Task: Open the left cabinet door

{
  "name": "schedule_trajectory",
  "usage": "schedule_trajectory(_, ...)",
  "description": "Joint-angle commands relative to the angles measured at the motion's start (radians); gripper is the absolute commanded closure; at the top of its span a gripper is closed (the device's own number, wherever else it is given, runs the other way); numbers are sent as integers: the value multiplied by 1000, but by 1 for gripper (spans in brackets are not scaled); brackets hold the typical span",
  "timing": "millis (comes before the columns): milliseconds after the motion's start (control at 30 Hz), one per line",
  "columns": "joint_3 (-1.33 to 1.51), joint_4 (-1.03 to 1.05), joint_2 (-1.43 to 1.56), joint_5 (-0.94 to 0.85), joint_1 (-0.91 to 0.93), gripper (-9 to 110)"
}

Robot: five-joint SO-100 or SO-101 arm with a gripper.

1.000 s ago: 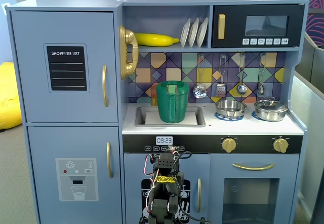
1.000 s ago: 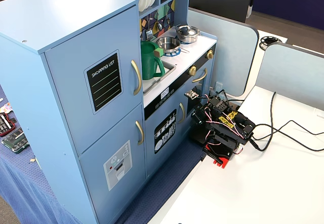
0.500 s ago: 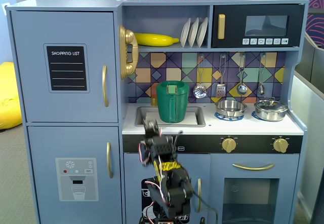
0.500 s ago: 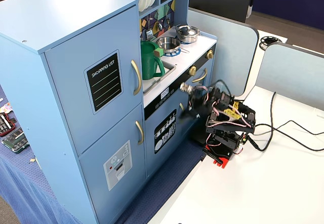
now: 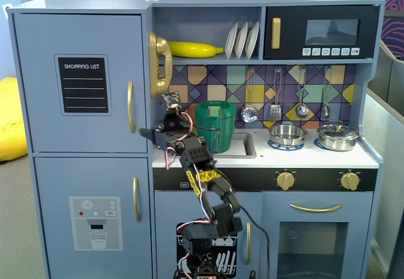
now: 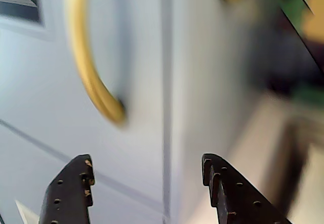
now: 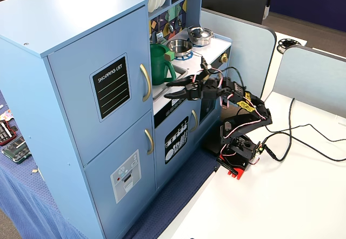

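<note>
The left cabinet door [image 5: 79, 80], the blue-grey panel with the black "SHOPPING LIST" chalkboard [image 5: 83, 84], sits shut at the upper left of the toy kitchen [image 7: 75, 12] in both fixed views, its curved gold handle [image 5: 130, 106] running down its right edge. Your gripper [image 5: 146, 134] hangs just right of that handle's lower end, near but apart from it. In the wrist view the handle [image 6: 88, 67] curves down ahead and to the left, while the two black fingers [image 6: 71, 191] stand spread wide with nothing between them.

The reach looks nearly complete and the grasp not yet made. To do it well, you would likely shift toward the handle so that the bar sits between the fingers, not the door's edge [image 6: 166, 102] now centred there. Close on the bowed middle, where the bar stands off the panel, then pull along the door's swing rather than straight back. The green pitcher [image 5: 214, 125] stands close behind the arm [image 5: 205, 178].
</note>
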Motion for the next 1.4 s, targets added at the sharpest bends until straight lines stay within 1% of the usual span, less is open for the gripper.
schedule_trajectory(0, -109, -129, -91, -29, -37, 79)
schedule_trajectory(233, -166, -218, -210, -44, -57, 79)
schedule_trajectory(400, -187, -370, -305, -69, -95, 81)
schedule_trajectory(600, -204, -419, -365, -130, -206, 83)
schedule_trajectory(733, -164, -423, -334, -164, -296, 83)
schedule_trajectory(1133, -92, -328, -170, -301, -578, 86)
schedule_trajectory(1233, -58, -324, -107, -302, -591, 86)
schedule_trajectory(1367, 37, -285, 43, -295, -526, 87)
